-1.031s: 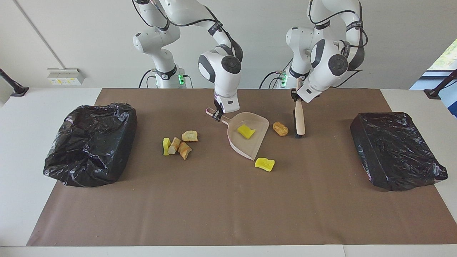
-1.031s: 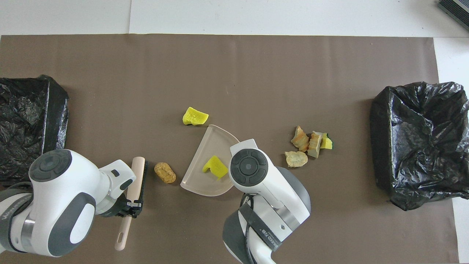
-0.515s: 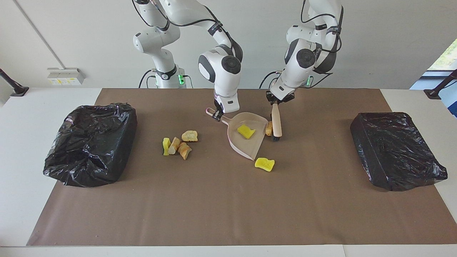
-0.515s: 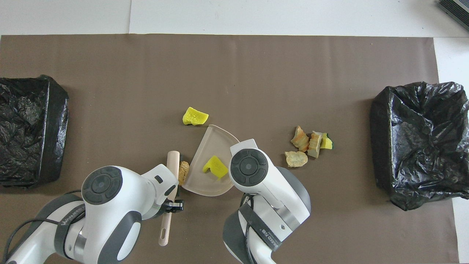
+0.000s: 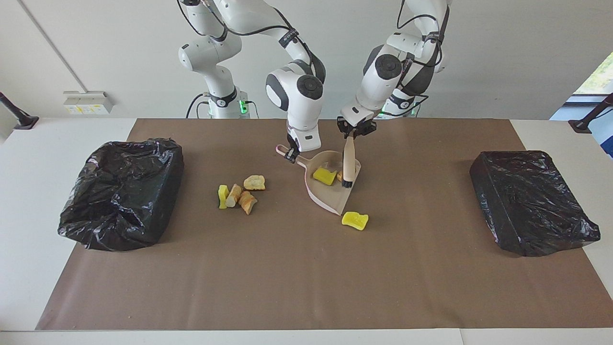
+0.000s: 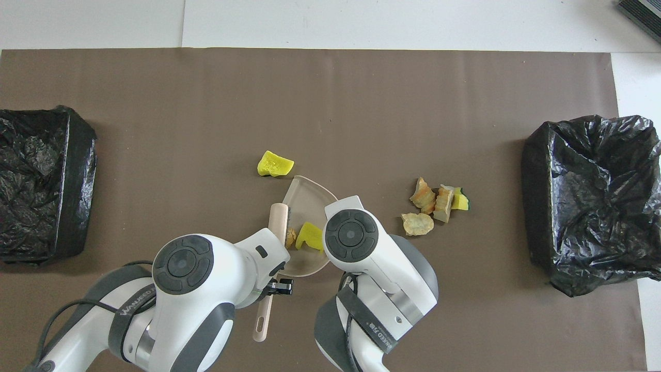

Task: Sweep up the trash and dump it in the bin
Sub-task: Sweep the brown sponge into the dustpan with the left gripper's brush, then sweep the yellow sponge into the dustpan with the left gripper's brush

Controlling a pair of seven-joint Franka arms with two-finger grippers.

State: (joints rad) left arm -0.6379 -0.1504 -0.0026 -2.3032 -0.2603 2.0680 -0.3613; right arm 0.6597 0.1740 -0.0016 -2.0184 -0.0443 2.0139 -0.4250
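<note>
While the left gripper (image 5: 355, 134) pinches the upper end of the brush (image 5: 348, 165), the facing view shows the brush head standing inside the mouth of the dustpan (image 5: 330, 197), its handle leaning up toward the robots. A tan lump (image 5: 339, 176) sits just against the bristles, touching the yellow sponge piece (image 5: 324, 176) already in the pan. The right gripper (image 5: 290, 155) is clamped on the dustpan handle (image 5: 283, 151) at the end nearer the robots, holding the pan flat on the brown mat (image 5: 306, 268). One loose yellow chunk (image 5: 355, 220) lies on the mat just outside the pan's open lip, farther from the robots. A cluster of four pieces (image 5: 238, 191) rests toward the right arm's end, between the pan and the open bin (image 5: 122, 191). A second black-bagged bin (image 5: 529, 201) sits at the left arm's end.

From overhead, the brush (image 6: 277, 222) runs lengthwise away from the robots, across the pan's open side. The tan lump (image 6: 290, 236) and sponge piece (image 6: 311, 236) are in the dustpan (image 6: 307, 192) beside it. The loose chunk (image 6: 274, 164) lies farther from the robots than the brush tip, so I judge the left arm, which carries the brush, must reach past that chunk and draw it back toward the pan mouth. The cluster (image 6: 435, 202) waits between the pan and the bin (image 6: 588, 201).
</note>
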